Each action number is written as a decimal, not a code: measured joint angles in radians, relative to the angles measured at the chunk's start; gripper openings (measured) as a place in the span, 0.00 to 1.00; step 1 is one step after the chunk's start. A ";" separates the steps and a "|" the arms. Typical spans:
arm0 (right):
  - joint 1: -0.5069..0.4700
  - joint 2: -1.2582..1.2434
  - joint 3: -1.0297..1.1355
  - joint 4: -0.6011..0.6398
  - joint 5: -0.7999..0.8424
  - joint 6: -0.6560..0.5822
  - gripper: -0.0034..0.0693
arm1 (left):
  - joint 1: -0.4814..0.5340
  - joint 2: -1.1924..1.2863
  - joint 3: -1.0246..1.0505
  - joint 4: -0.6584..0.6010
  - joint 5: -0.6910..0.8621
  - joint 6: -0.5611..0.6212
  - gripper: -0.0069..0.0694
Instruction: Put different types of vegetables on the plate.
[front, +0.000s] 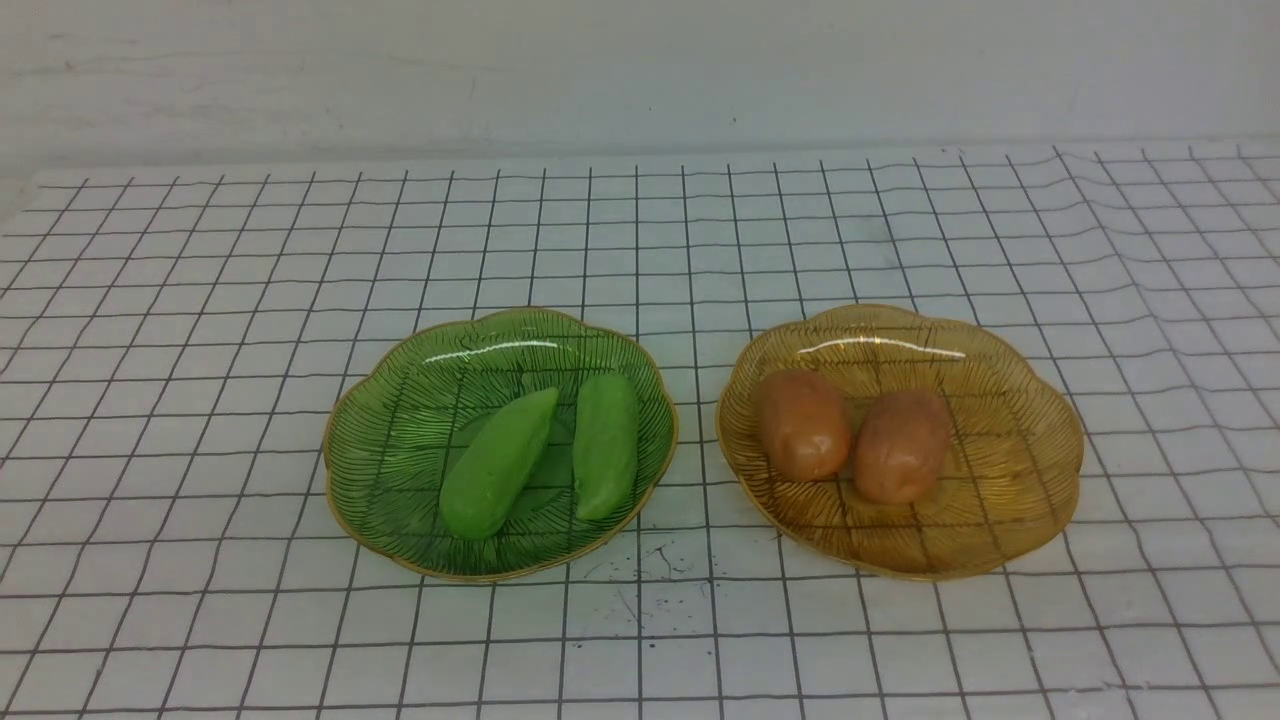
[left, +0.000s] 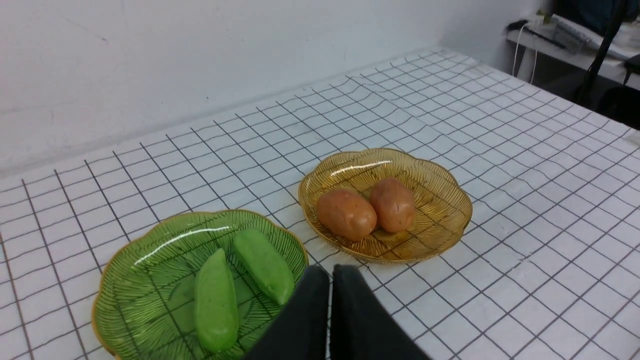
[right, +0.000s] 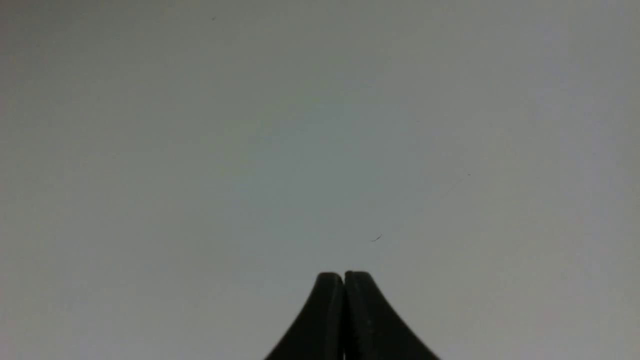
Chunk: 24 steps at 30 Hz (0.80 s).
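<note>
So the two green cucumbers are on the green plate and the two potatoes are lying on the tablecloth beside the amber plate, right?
Not quite. The two potatoes lie in the amber plate, not on the cloth; the front view shows it. The cucumbers are indeed on the green plate.

We assess this as a lab or test room, not a home kitchen. The tabletop (front: 900, 230) is covered by a white cloth printed with a black grid, rippled toward its far right corner. It stands against a bare, plain white wall (front: 640, 70) along its far edge. In the left wrist view, beyond the surface's right edge, we note a second bench (left: 565, 47) carrying cables and equipment, with a dark stand (left: 597, 55) beside it. The right wrist view shows only a blank grey-white surface.
</note>
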 joint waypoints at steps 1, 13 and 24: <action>0.000 0.000 0.000 0.000 0.000 0.000 0.03 | 0.000 0.000 0.000 0.000 0.000 0.000 0.08; 0.000 0.000 0.000 0.000 0.000 0.044 0.03 | 0.106 -0.117 0.247 0.035 -0.196 0.000 0.08; 0.000 0.000 0.000 0.000 0.010 0.044 0.03 | 0.572 -0.414 0.897 0.013 -0.445 0.004 0.08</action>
